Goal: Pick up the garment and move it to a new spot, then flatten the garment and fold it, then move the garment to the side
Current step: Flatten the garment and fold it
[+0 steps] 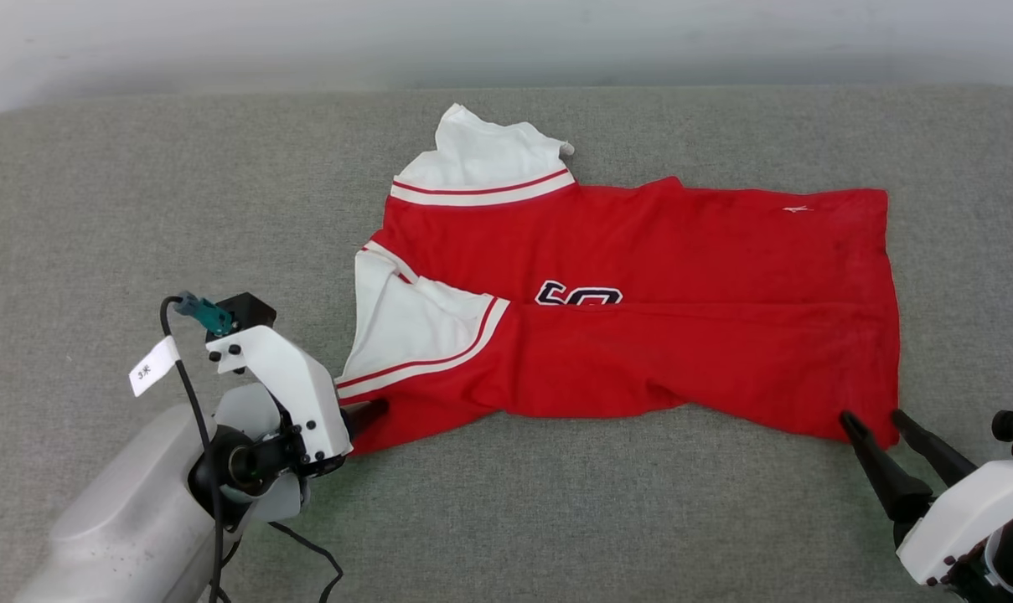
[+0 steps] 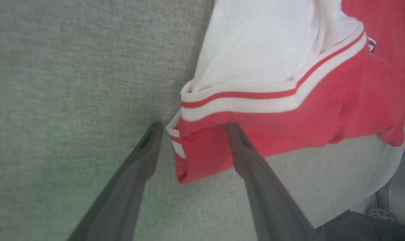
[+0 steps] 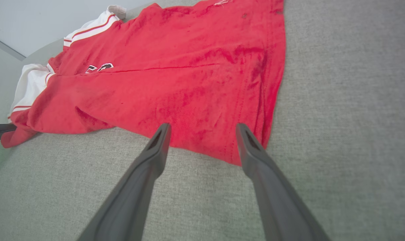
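Red garment point(image 1: 640, 335) lies half-folded across mid-frame on the grey surface point(image 1: 137, 209). At its lower corners left tool point(image 2: 192, 129) and right tool point(image 3: 202, 127) both gape wide, holding nothing. Pinch one layer only, and the fold could drag crooked.

The left arm point(image 1: 112, 511) comes in from the lower left of the head view, pale and slanting up and rightward. Its white wrist housing point(image 1: 284, 385) hides most of the left gripper point(image 2: 194, 129), whose two dark fingers point(image 2: 256, 174) stand well spread. The right arm point(image 1: 967, 519) enters at the lower right corner, white and low, with the right gripper point(image 1: 872, 416) pointing up and leftward, its fingers likewise parted in a V, both tips plainly apart.
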You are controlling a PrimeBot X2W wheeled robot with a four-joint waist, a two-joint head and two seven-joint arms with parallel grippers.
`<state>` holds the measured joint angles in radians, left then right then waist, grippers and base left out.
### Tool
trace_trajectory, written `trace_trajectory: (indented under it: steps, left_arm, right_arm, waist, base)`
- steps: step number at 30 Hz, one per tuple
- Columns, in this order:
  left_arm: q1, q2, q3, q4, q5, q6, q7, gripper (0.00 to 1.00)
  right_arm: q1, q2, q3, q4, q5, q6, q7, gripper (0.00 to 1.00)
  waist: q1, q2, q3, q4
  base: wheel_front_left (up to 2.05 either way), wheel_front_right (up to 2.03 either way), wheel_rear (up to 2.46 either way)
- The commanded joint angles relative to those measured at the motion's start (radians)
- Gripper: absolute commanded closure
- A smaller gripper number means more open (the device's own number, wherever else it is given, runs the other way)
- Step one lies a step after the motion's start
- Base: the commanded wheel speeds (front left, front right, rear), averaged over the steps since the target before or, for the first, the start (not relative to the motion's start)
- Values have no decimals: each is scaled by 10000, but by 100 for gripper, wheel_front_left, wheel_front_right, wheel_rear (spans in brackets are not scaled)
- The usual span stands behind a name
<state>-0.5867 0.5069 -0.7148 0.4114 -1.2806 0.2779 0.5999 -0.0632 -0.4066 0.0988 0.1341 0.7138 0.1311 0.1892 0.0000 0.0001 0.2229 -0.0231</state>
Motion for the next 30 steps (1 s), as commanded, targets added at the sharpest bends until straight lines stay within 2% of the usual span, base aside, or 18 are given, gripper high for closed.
trace_trajectory:
  steps: [1,2,3,4,5,6,11,17,20,24,30]
  left_arm:
    - [100,-91,-164,160,32,-13,95,0]
    - [134,-112,-197,215,-11,-27,162,0]
    - [165,-133,-256,266,-34,-69,264,19]
    - [198,-132,-335,293,-49,-134,396,55]
    - [251,-177,-378,302,-111,-190,497,80]
    - [280,-223,-399,276,-166,-236,596,100]
    - [261,-117,-284,148,-238,-532,544,100]
    - [-42,43,54,-35,-222,-666,182,100]
    - [-228,177,217,-160,-171,-679,18,100]
    - [-388,339,395,-363,-159,-639,-114,100]
    - [-313,261,309,-556,-94,-549,-98,100]
  right_arm:
    - [-169,24,7,13,69,-10,-55,0]
    - [-183,38,9,21,90,-10,-55,0]
    - [-186,44,13,23,102,-10,-59,0]
    - [-186,46,18,26,104,-10,-62,0]
    - [-181,46,18,31,111,-10,-64,0]
    - [-190,53,19,40,124,-10,-56,0]
    - [-252,91,8,90,173,-10,-98,0]
    - [-197,98,-32,86,235,-10,139,0]
    - [-117,14,-184,-110,361,-10,662,0]
    - [44,-70,-564,-508,583,-10,1896,0]
    - [196,196,-1605,-1048,81,-10,3255,0]
  waist:
    - [0,-1,26,-19]
    - [0,-1,54,-33]
    - [0,-1,75,-43]
    - [0,-1,94,-56]
    - [0,-1,112,-65]
    - [0,-1,127,-74]
    - [0,-1,159,-105]
    - [0,-1,84,-92]
    - [0,-1,31,-83]
    - [0,-1,-17,-76]
    - [0,-1,-20,-11]
  base:
    - [0,0,0]
    - [0,0,0]
    - [0,0,0]
    - [0,0,0]
    - [0,0,0]
    - [0,0,0]
    - [0,0,0]
    - [0,0,0]
    - [0,0,0]
    - [0,0,0]
    - [0,0,0]
